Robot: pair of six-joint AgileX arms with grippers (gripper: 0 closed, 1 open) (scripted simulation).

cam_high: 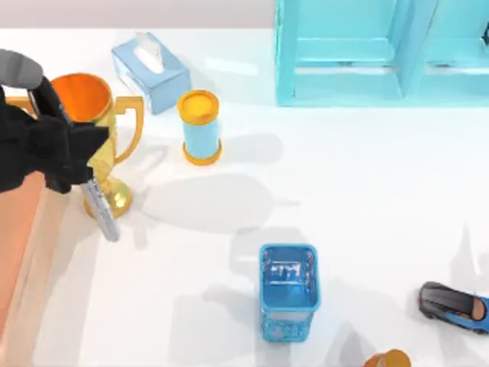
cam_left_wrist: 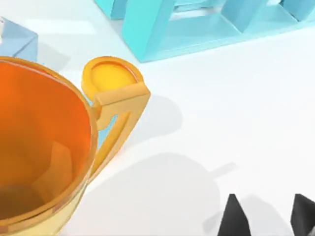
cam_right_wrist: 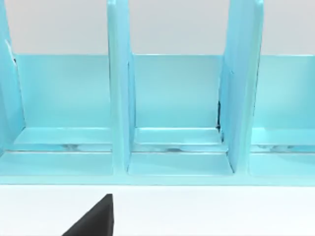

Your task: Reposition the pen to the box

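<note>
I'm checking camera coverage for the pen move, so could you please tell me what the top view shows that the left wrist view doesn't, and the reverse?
Top view alone: the pen held by the left gripper in front of the trophy, the box at the table's left edge, and the blue mesh holder.

Left wrist view alone: the trophy's orange inside, seen close.

Both: the trophy, the yellow-lidded can, the turquoise rack.

The left end effector [cam_high: 65,145] is matte black and blocky, with pointed black fingertips [cam_left_wrist: 235,216].
</note>
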